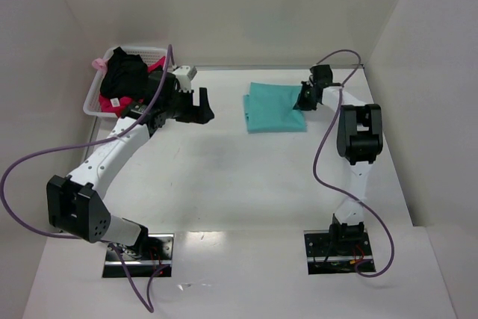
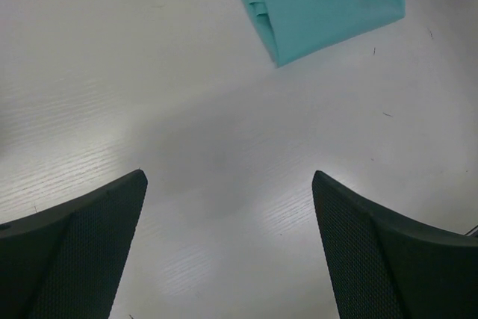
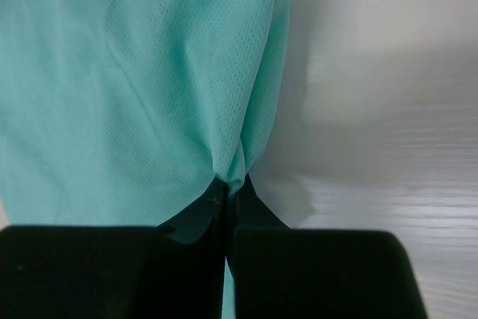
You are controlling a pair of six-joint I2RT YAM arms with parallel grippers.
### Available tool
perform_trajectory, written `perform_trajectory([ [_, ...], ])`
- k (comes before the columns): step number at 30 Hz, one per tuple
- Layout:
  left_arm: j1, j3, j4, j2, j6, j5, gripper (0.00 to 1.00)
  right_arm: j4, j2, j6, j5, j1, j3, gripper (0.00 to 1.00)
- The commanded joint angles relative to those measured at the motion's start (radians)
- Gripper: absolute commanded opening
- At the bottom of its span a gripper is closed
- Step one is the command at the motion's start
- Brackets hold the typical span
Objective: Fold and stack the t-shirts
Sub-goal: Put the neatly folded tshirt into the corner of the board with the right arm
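Observation:
A folded teal-green t-shirt [image 1: 272, 108] lies on the white table at the back middle. My right gripper [image 1: 303, 102] is shut on that shirt's right edge; in the right wrist view the teal cloth [image 3: 134, 87] bunches into the closed tips [image 3: 230, 184]. A black t-shirt [image 1: 125, 76] and a pink-red t-shirt [image 1: 112, 104] lie heaped in the basket. My left gripper [image 1: 203, 107] hangs open over bare table between the basket and the teal shirt, holding nothing. In the left wrist view its fingers [image 2: 82, 244] stand wide apart, with the teal shirt [image 2: 321, 1] ahead.
A white lattice basket [image 1: 93, 98] stands at the back left against the wall. White walls close in the table on the left, back and right. Purple cables loop from both arms.

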Motion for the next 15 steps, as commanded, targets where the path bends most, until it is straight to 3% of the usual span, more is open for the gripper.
perform_trajectory([
  [1, 0.013, 0.028, 0.029, -0.004, 0.034, 0.010, 0.99, -0.049, 0.029, -0.072, 0.098, -0.062, 0.103, 0.00],
  [15, 0.013, 0.090, -0.058, 0.080, 0.063, 0.001, 0.99, -0.213, 0.212, -0.166, 0.302, -0.223, 0.468, 0.02],
])
